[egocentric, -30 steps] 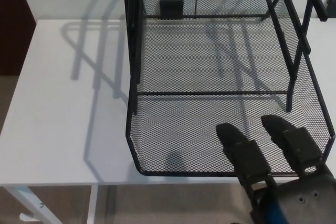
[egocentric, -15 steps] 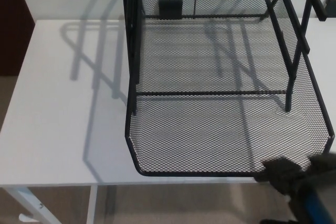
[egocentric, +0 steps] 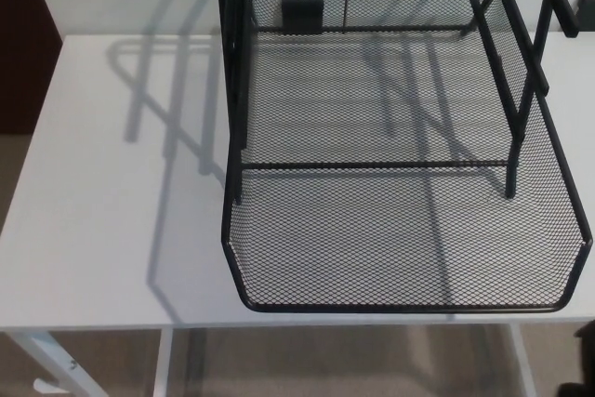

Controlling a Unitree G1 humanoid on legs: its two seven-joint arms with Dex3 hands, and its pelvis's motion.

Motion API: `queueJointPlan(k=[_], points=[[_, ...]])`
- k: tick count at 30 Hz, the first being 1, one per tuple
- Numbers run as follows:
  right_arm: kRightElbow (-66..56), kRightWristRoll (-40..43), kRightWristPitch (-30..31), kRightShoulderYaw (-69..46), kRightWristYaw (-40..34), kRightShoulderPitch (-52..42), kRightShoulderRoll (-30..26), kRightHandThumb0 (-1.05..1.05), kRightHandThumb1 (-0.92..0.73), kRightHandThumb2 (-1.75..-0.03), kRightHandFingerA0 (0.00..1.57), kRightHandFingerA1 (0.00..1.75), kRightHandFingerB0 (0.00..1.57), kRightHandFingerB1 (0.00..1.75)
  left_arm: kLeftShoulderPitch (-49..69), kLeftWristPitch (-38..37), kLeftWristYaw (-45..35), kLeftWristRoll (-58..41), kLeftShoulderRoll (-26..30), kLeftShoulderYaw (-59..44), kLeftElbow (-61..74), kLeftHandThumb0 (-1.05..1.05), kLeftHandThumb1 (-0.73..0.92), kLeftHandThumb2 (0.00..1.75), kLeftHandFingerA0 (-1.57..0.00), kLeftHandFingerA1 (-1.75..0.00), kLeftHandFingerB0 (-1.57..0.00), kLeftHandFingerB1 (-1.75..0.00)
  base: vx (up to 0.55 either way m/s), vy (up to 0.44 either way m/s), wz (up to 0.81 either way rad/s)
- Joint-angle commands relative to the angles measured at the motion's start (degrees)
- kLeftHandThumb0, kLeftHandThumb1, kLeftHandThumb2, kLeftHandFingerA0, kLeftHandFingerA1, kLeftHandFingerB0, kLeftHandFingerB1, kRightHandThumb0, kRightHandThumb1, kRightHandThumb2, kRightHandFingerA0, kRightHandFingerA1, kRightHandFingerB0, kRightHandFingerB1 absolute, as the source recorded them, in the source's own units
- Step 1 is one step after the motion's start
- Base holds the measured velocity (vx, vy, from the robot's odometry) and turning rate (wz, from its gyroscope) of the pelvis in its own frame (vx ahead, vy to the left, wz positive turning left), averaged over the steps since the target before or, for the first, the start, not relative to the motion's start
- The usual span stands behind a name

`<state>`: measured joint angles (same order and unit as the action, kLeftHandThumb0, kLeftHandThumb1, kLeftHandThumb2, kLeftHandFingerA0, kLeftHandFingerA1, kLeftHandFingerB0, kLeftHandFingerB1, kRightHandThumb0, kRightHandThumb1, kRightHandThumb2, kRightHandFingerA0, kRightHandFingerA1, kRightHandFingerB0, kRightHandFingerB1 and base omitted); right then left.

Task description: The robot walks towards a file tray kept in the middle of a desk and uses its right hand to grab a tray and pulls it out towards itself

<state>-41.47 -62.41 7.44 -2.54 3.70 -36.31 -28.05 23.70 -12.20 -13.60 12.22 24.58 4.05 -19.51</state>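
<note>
The black mesh tray sits pulled out from its rack frame, front rim just short of the white counter edge. Pulled further, I judge it could tip off. Only a dark bit of my right hand shows, so I cannot tell my fingers' state.

The tray in front of me is black wire mesh, a fine diamond pattern all over its floor and low walls, with a solid black rim. The rack standing over it has plain black bars. A small solid black block sits at the tray's far wall. The counter is flat white, crossed near its far left corner by grey striped shadows. Its legs are white too. Beyond the counter's left edge is a dark reddish-brown surface, and the floor below the near edge is beige.
</note>
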Motion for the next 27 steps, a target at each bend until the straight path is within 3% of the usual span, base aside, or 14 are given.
queueJointPlan(k=[1,2,4,5,7,8,9,11,13,21,24,25,26,27], points=[[20.49,128.63,3.75,-87.22,39.7,4.03,-6.55,-0.84,-0.26,-0.8,1.56,1.34,1.28,1.02,0.43,-2.64,0.8,-0.03,0.81,-0.49,-3.25,-0.76,0.59,0.94,-0.57,-0.53,-0.38,-0.47,0.0,0.0,0.0],[16.67,121.65,-2.15,-80.2,38.15,-2.57,-1.82,-0.41,-0.18,-0.87,1.47,1.33,1.41,1.24,0.48,-2.76,0.71,-0.12,0.77,-0.47,-3.29,-0.75,0.59,0.93,-0.56,-0.53,-0.39,-0.47,0.0,0.0,0.0],[13.23,106.71,-12.15,-67.69,33.67,-9.24,2.85,-0.52,-0.52,-0.55,1.5,0.94,1.29,0.97,0.44,-2.49,0.73,0.33,0.77,-0.08,-3.01,-0.76,0.59,0.94,-0.58,-0.54,-0.37,-0.47,0.0,0.0,0.0],[12.9,97.92,-14.97,-61.8,32.4,-11.95,3.46,-0.55,-0.38,-0.8,1.4,1.09,1.2,1.0,0.48,-2.09,0.6,0.47,0.82,0.05,-2.65,-0.76,0.59,0.94,-0.56,-0.53,-0.38,-0.47,0.0,0.0,0.0],[13.36,88.31,-13.37,-54.9,31.86,-13.23,3.64,-0.59,-0.41,-0.8,1.37,1.06,1.16,0.96,0.51,-1.68,0.52,0.59,0.67,0.26,-2.36,-0.75,0.73,0.63,-0.63,-0.39,-0.44,-0.34,0.0,0.0,0.0],[14.83,83.51,-11.77,-49.16,31.97,-12.33,3.87,-0.5,-0.54,-0.56,1.38,0.92,1.19,0.87,0.48,-1.97,0.6,0.64,0.71,0.27,-2.46,-0.76,0.73,0.63,-0.63,-0.39,-0.44,-0.34,0.0,0.0,0.0],[20.7,74.32,-13.92,-39.85,30.66,-10.79,2.61,-0.52,-0.43,-0.79,1.3,1.0,1.1,0.88,0.54,-1.99,0.56,0.43,0.63,0.16,-2.4,-0.76,0.59,0.94,-0.55,-0.53,-0.39,-0.47,0.0,0.0,0.0],[26.6,61.61,-12.98,-29.59,27.93,-9.07,1.01,-0.46,-0.57,-0.57,1.29,0.77,1.1,0.69,0.55,-2.05,0.59,0.48,0.67,0.15,-2.24,-0.76,0.59,0.95,-0.56,-0.53,-0.39,-0.47,0.0,0.0,0.0],[32.55,53.34,-11.8,-22.83,26.32,-6.44,0.03,-0.56,-0.48,-0.78,1.15,0.86,0.99,0.77,0.23,-2.36,0.76,0.65,0.69,0.21,-2.19,-0.76,0.6,0.95,-0.56,-0.53,-0.39,-0.47,0.0,0.0,0.0],[61.47,26.91,-7.15,-5.03,20.06,7.19,-0.86,-0.32,-0.46,-0.54,1.0,0.56,0.85,0.51,-0.43,-1.6,0.46,1.11,1.5,0.11,-1.4,-0.78,0.6,0.96,-0.55,-0.53,-0.38,-0.48,0.0,0.0,0.0],[67.47,23.89,-4.94,-1.6,23.09,10.65,-0.96,-0.26,-0.48,-0.54,0.73,0.46,0.64,0.42,-0.45,-1.38,0.49,1.42,1.55,0.32,-1.36,-0.79,0.61,0.96,-0.55,-0.53,-0.38,-0.47,0.0,0.0,0.0],[66.48,22.71,-1.68,0.22,26.95,11.05,-1.15,-0.29,-0.5,-0.55,0.49,0.4,0.34,0.33,-0.13,-1.74,0.43,1.39,1.72,0.26,-1.3,-0.78,0.6,0.96,-0.55,-0.53,-0.38,-0.47,0.0,0.0,0.0],[67.28,22.16,-0.42,0.73,26.92,11.91,-0.72,-0.31,-0.47,-0.54,0.28,0.34,0.18,0.28,-0.04,-1.82,0.18,1.15,1.76,0.19,-1.21,-0.78,0.75,0.64,-0.63,-0.39,-0.44,-0.35,0.0,0.0,0.0],[67.11,22.13,0.44,0.74,26.27,12.4,-0.47,-0.2,-0.35,-0.86,0.03,0.49,0.0,0.45,-0.29,-1.63,0.11,1.17,1.77,0.2,-1.03,-0.77,0.75,0.64,-0.63,-0.39,-0.44,-0.35,0.0,0.0,0.0]])
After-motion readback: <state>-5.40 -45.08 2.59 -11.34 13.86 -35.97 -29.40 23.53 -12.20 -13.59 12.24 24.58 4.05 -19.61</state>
